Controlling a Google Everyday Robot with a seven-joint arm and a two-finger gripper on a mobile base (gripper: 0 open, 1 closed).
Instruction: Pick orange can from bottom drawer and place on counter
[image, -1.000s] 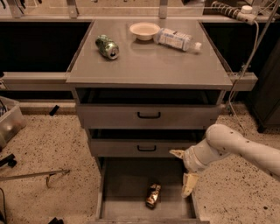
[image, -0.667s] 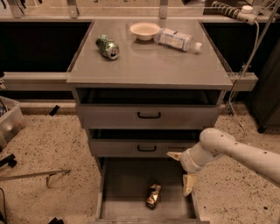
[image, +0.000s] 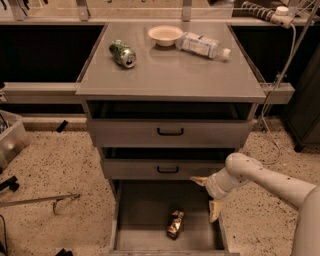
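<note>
The bottom drawer (image: 145, 205) stands pulled out before the desk (image: 170, 75), under the middle drawer (image: 162, 169) and upper drawer (image: 170, 132). A can (image: 175, 223) lies on its floor, right of middle. The end effector (image: 207, 196) hangs over the drawer's right side, fingers spread, just behind and right of the can. On the desk, the other can (image: 123, 53) lies at left, a bowl (image: 165, 35) at back centre and a bottle (image: 202, 46) just right of it.

Counter (image: 170, 75) bearing green can (image: 123, 53), bowl (image: 165, 35), bottle (image: 202, 45)

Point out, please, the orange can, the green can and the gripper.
orange can (image: 175, 223): camera view, its dented side.
green can (image: 123, 53): camera view, its side.
gripper (image: 204, 199): camera view, between its open jaws, over the bottom drawer (image: 142, 212)'s right edge.
</note>
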